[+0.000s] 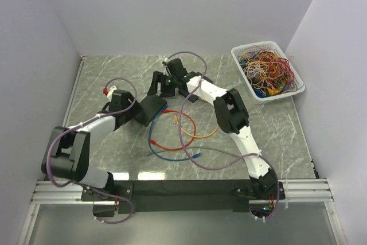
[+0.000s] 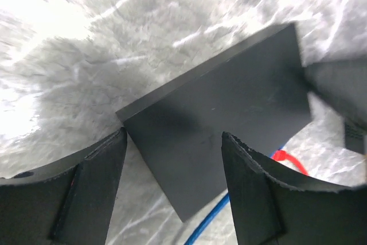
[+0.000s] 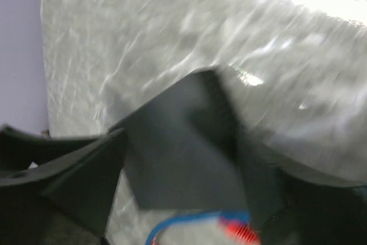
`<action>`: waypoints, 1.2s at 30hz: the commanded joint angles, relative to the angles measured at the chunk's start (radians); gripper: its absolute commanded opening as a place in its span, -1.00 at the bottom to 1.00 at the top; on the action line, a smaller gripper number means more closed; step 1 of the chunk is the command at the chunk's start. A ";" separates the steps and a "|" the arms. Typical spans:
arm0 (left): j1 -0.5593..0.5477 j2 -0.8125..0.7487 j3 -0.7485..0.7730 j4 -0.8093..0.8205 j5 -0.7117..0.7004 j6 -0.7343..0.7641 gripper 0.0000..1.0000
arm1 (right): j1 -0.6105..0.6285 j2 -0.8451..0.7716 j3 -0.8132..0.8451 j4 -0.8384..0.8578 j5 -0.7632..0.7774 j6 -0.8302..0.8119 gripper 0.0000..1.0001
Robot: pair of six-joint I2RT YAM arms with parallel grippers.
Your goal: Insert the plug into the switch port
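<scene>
the switch (image 1: 152,109), a flat black box, lies on the marble table (image 1: 275,136) near the middle of the overhead view, with both arms reaching in toward it. the left gripper (image 2: 172,136) comes at it from the left, its jaws standing well apart and clamped on nothing. in its wrist view the two dark fingers (image 2: 97,193) frame the near corner of the switch, which sits in the gap between them, just past the tips, and neither finger seems to press on it. the right gripper (image 1: 156,87) hangs at the far side of the switch, and its jaws are apart too. its wrist view is badly blurred: the switch fills the space between the fingers (image 3: 74,182), but whether either finger touches it cannot be told. the plug (image 3: 238,232) shows only as a smeared red ribbed end at the bottom edge of that view. it lies on the table just beside the near edge of the switch, under the gap between the right jaws and closer to the right-hand finger, held by neither gripper and not in a port. a blue cable (image 2: 212,216) runs alongside it, and both trail off into loose loops with an orange cable (image 1: 203,135) on the table nearer the arm bases. a white basket (image 1: 238,55) full of tangled cables stands at the far right corner, well apart from the switch
</scene>
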 commanded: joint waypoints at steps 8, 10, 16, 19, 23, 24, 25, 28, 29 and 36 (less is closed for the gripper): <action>-0.001 -0.242 -0.010 -0.055 -0.066 0.028 0.51 | 0.044 -0.524 -0.272 -0.042 0.383 -0.181 0.96; -0.018 -0.286 -0.053 -0.036 -0.042 0.027 0.74 | 0.047 -0.680 -0.456 0.004 0.539 -0.155 0.97; -0.206 -0.424 -0.183 0.016 -0.084 -0.015 0.54 | -0.153 -0.991 -1.222 0.655 0.103 0.207 1.00; -0.300 -0.425 -0.222 0.027 -0.144 -0.059 0.46 | -0.154 -1.003 -1.298 0.573 0.090 0.168 1.00; -0.363 -0.403 -0.268 0.016 -0.207 -0.107 0.39 | -0.100 -1.046 -1.296 0.449 0.222 0.049 1.00; -0.369 -0.400 -0.272 0.014 -0.224 -0.120 0.38 | -0.099 -1.056 -1.307 0.445 0.231 0.049 1.00; -0.378 -0.395 -0.275 0.013 -0.232 -0.124 0.38 | -0.095 -1.066 -1.313 0.434 0.242 0.051 1.00; -0.386 -0.376 -0.286 0.028 -0.230 -0.125 0.36 | -0.091 -1.071 -1.331 0.429 0.253 0.035 1.00; -0.387 -0.356 -0.291 0.043 -0.227 -0.121 0.29 | -0.091 -1.068 -1.336 0.429 0.255 0.029 0.99; -0.401 -0.207 -0.265 0.091 -0.209 -0.131 0.04 | -0.086 -1.059 -1.362 0.439 0.267 0.008 0.97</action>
